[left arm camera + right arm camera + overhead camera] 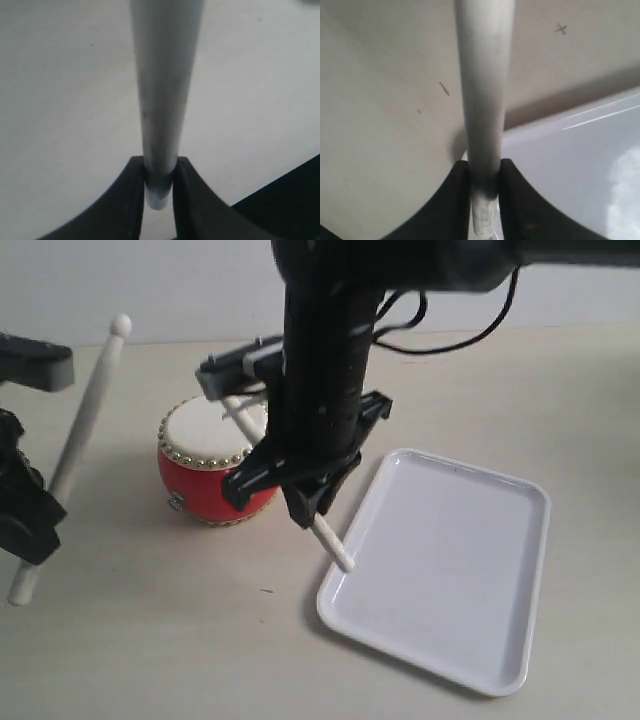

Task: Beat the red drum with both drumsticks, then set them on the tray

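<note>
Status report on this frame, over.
Left gripper shut on left drumstick, raised. Right gripper shut on right drumstick, tip over red drum. Neither on tray yet.

The tabletop is pale beige and smooth. A tiny dark speck sits on it. Seen close up, it also has a little cross mark and a short scratch. Behind it is a plain light wall.

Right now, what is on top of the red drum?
A drumstick, held by the right gripper, slants over the red drum and its cream head. The arm covers part of the head, so contact cannot be seen.
</note>
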